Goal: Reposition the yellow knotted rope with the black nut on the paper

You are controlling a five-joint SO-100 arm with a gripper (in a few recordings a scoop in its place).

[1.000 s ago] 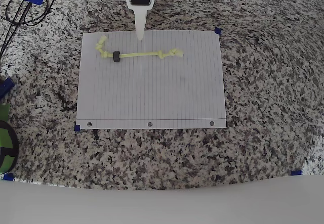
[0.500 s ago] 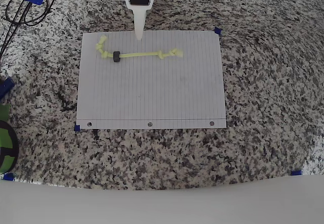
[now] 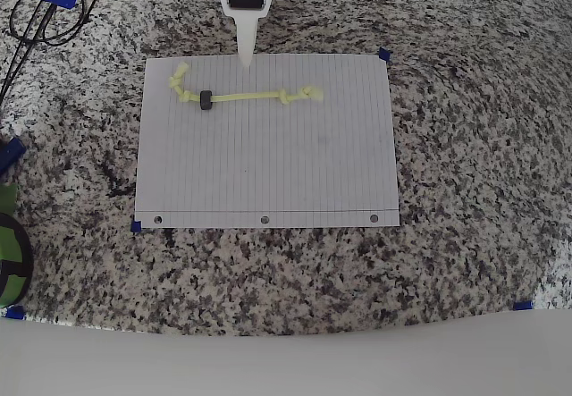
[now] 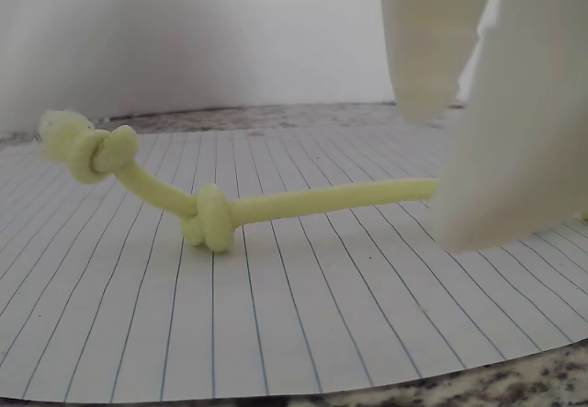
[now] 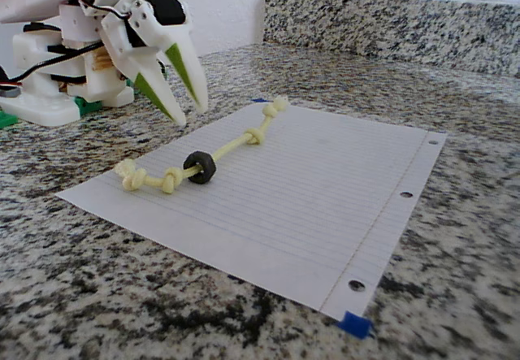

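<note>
The yellow knotted rope (image 3: 246, 97) lies almost straight across the upper part of the paper (image 3: 268, 164), its left end bent upward. The black nut (image 3: 206, 101) sits on the cord near that left end, just right of a knot. My white gripper (image 3: 244, 59) hangs over the paper's top edge, a little above the rope's middle and apart from it. In the fixed view the gripper (image 5: 192, 114) stands slightly open with nothing between its fingers, above the rope (image 5: 236, 145) and nut (image 5: 200, 167). The wrist view shows two knots of the rope (image 4: 211, 219) left of my fingers (image 4: 514, 131).
The paper lies on a speckled granite counter (image 3: 465, 190) with blue tape marks at its corners. Black cables (image 3: 40, 16) coil at the top left and a green object (image 3: 9, 244) sits at the left edge. The arm's white base (image 5: 49, 92) stands behind the sheet.
The gripper tip has drawn back slightly toward the paper's top edge, away from the rope. Rope and nut have not moved.
</note>
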